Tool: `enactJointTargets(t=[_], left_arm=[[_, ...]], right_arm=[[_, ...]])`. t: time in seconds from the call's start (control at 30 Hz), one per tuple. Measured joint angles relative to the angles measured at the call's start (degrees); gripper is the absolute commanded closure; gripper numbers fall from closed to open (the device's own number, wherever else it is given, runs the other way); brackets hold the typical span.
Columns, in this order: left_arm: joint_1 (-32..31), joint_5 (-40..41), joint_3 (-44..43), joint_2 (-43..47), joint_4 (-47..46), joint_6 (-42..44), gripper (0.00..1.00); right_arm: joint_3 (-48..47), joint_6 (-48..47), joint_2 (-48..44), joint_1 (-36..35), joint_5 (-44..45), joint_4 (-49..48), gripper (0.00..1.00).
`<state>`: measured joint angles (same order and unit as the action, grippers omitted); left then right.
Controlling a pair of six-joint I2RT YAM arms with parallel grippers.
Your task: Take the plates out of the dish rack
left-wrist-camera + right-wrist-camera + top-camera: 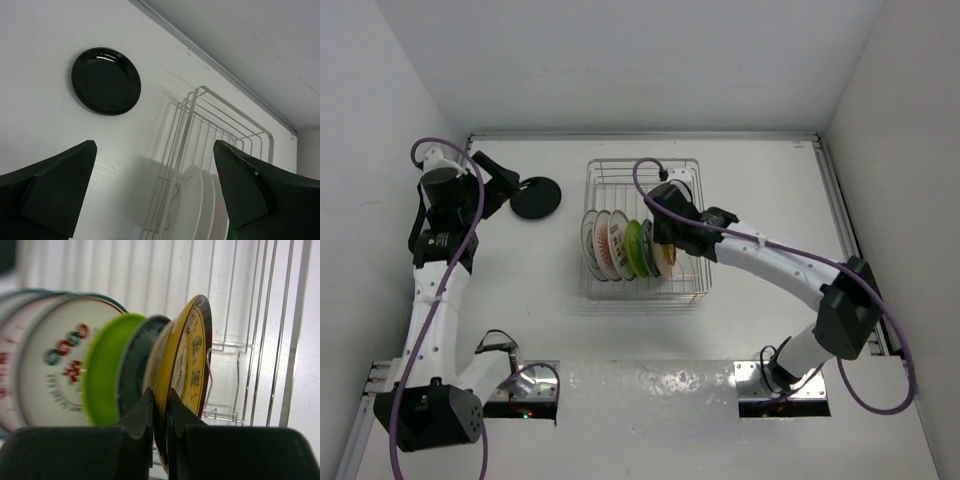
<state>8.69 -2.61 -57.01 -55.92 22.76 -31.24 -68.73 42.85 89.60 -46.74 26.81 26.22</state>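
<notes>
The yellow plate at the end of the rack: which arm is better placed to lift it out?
Right. The right fingers are closed on the rim of the yellow plate inside the dish rack. The left fingers hang wide open off to the side, beside a black plate lying flat.

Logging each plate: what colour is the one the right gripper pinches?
The plate is yellow with a dark rim; right wrist view best.

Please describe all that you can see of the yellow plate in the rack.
The yellow plate is round and glossy, with a dark rim and small printed figures on its face. It stands on edge, last in the row of plates in the dish rack. The right gripper is shut on its rim.
</notes>
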Motion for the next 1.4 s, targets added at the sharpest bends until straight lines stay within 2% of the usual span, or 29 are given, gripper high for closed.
enactJointTargets(t=[0.13, 0.23, 0.37, 0.43, 0.5, 0.6, 0.73, 0.83, 1.03, 1.07, 1.1, 1.13, 1.17, 1.2, 1.23, 1.27, 1.33, 1.4], left_arm=[[0.0, -4.5, -2.0, 0.0, 0.9, -0.2, 0.0], [0.0, -11.0, -3.7, 0.0, -0.3, -2.0, 0.0], [0.0, -24.9, -2.8, 0.0, -8.7, -11.5, 0.0], [-0.1, -30.4, -1.1, 0.2, -14.0, -17.2, 0.0], [-0.3, -33.9, 0.0, 0.3, -17.0, -21.9, 0.0], [-1.0, -35.4, 0.3, 1.1, -17.5, -25.3, 0.0], [-1.9, -35.3, 0.2, 3.5, -15.0, -26.1, 0.01], [-2.3, -34.9, 0.2, 4.6, -11.9, -24.7, 0.01], [-2.3, -34.6, 2.4, 4.9, -7.8, -21.4, 0.11], [-2.3, -34.6, 3.3, 5.1, -7.5, -21.0, 0.15], [-2.3, -34.8, 3.8, 5.1, -7.1, -20.8, 0.27], [-2.3, -34.9, 4.9, 5.2, -6.9, -20.8, 0.48], [-2.3, -35.2, 5.7, 5.2, -6.8, -20.7, 0.48], [-2.3, -35.6, 6.3, 5.2, -7.0, -20.4, 0.63], [-2.3, -35.9, 6.7, 5.2, -6.8, -20.5, 0.71], [-2.4, -36.2, 7.1, 5.2, -6.8, -20.4, 0.91], [-2.3, -35.3, 7.4, 5.1, -6.8, -19.7, 1.0], [-2.2, -34.9, 7.4, 4.9, -7.1, -18.6, 1.0]], right_arm=[[-5.0, -2.4, -4.7, -0.7, 0.8, 2.1, 0.98], [-9.4, -7.6, -8.2, -1.0, 0.0, 3.4, 1.0], [-20.6, -24.5, -7.2, -4.0, -3.3, 7.1, 1.0], [-23.7, -34.9, -6.0, -9.0, -1.7, 7.0, 1.0], [-22.3, -47.3, -5.9, -16.5, 2.1, 6.0, 1.0], [-15.8, -62.4, -5.2, -25.5, 9.1, 3.0, 1.0], [-11.6, -74.5, -1.7, -28.9, 13.4, 0.2, 1.0], [-11.1, -80.5, -0.1, -30.1, 15.5, -4.0, 1.0], [-13.5, -86.8, 3.4, -32.0, 16.9, -10.3, 1.0], [-14.2, -87.5, 4.5, -32.2, 16.9, -11.4, 1.0], [-14.6, -88.1, 5.4, -32.2, 16.9, -12.4, 1.0], [-14.8, -88.6, 6.1, -32.3, 16.8, -13.2, 1.0], [-14.9, -89.3, 7.0, -32.3, 16.7, -14.1, 1.0], [-15.1, -89.9, 7.8, -32.4, 16.7, -14.8, 1.0], [-15.2, -90.4, 8.5, -32.5, 16.7, -15.6, 1.0], [-15.4, -91.1, 9.5, -32.5, 16.8, -16.4, 1.0], [-16.1, -92.2, 11.0, -32.5, 18.0, -17.9, 1.0], [-17.2, -92.2, 11.6, -32.5, 18.5, -18.5, 1.0]])
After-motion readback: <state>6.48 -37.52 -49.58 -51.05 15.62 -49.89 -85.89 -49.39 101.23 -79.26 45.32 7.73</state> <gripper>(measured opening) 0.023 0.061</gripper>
